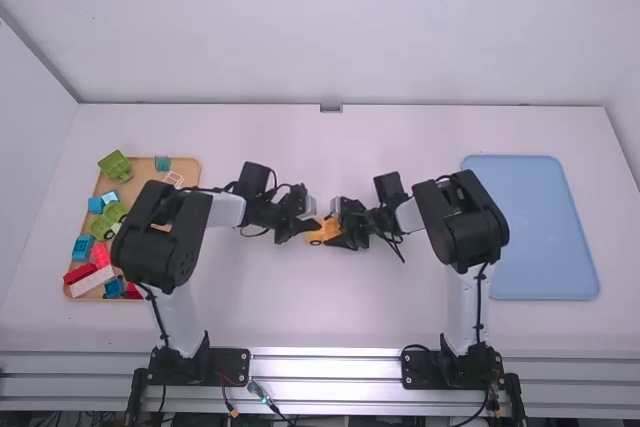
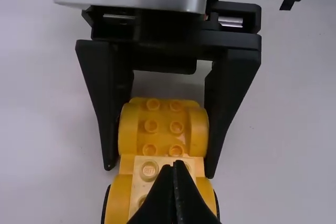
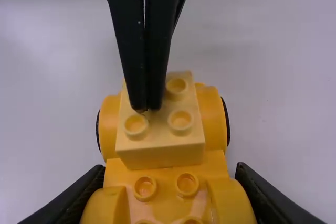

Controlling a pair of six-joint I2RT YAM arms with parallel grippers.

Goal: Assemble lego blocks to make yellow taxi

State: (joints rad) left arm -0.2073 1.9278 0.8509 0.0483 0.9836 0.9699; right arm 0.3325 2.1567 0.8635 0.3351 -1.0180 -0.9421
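Yellow taxi (image 2: 163,129) sits pinched by right gripper (image 2: 159,169); left gripper (image 3: 147,108), fingers pressed together, could tip pale block (image 3: 160,153) if pushing off-centre.

No legible text, label, brand, number or sign in any of the three views.

There are two arms (image 1: 165,232), two trays (image 1: 540,227), one yellow car base (image 2: 164,116) and one pale block (image 3: 160,153)
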